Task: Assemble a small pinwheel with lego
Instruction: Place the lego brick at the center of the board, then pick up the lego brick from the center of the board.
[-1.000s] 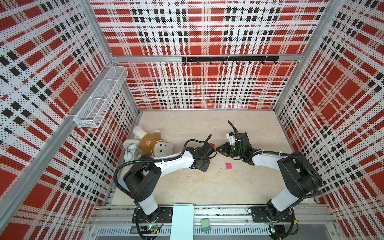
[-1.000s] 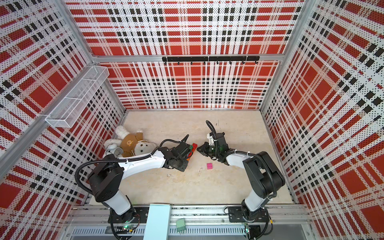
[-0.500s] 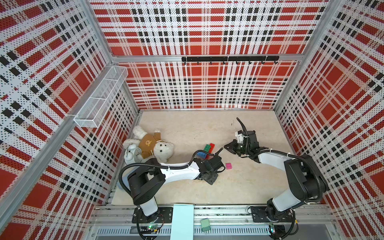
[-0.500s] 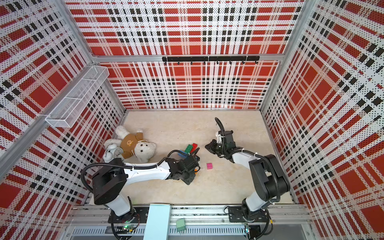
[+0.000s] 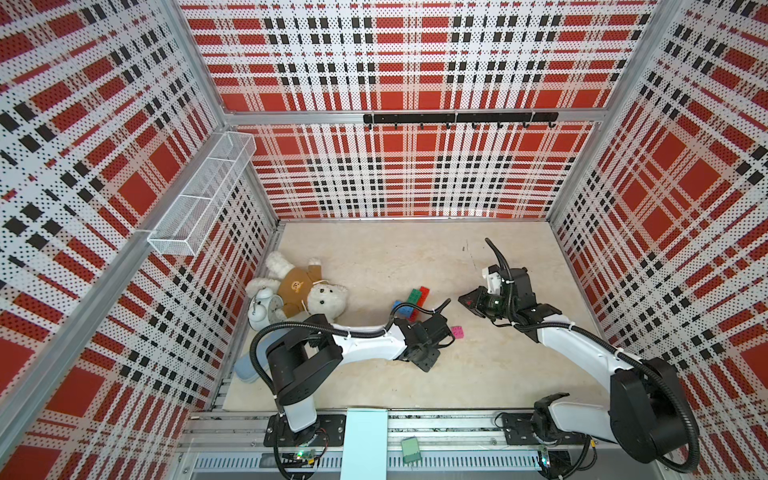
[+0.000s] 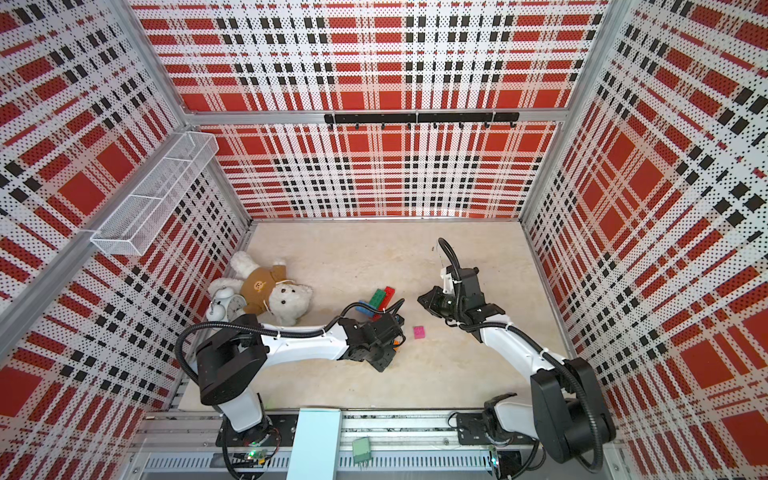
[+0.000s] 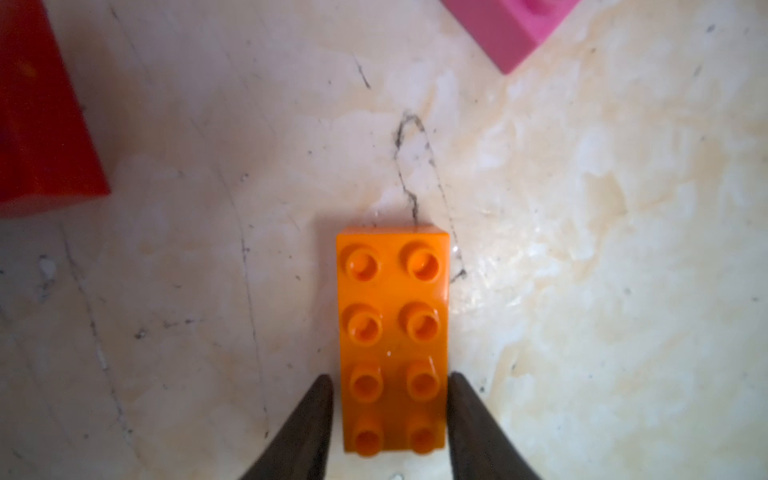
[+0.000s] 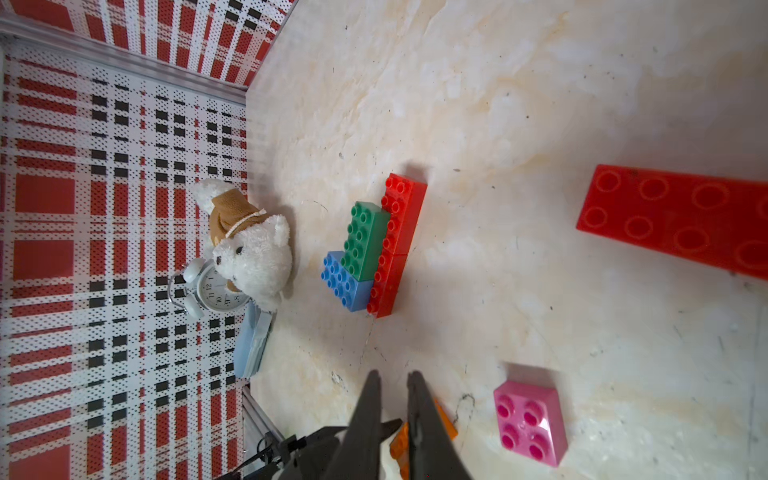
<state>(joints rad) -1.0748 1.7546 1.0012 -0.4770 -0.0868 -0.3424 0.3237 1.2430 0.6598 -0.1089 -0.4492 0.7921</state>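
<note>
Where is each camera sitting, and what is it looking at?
Top views: high up front, looking down; left arm, right arm, teddy bear, pink brick show.
Left wrist: on left arm, looking down at the orange brick between its jaws.
Right wrist: on right arm, looking across at the joined bricks; its jaws show.
Shared: all see the pink brick.

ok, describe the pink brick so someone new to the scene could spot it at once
On the beige table, find the white teddy bear by the left wall, then move right past the joined green, blue and red bricks. Just beyond them lies the pink brick, on its own. It alone is pink, and square with four studs where the others are oblong.
</note>
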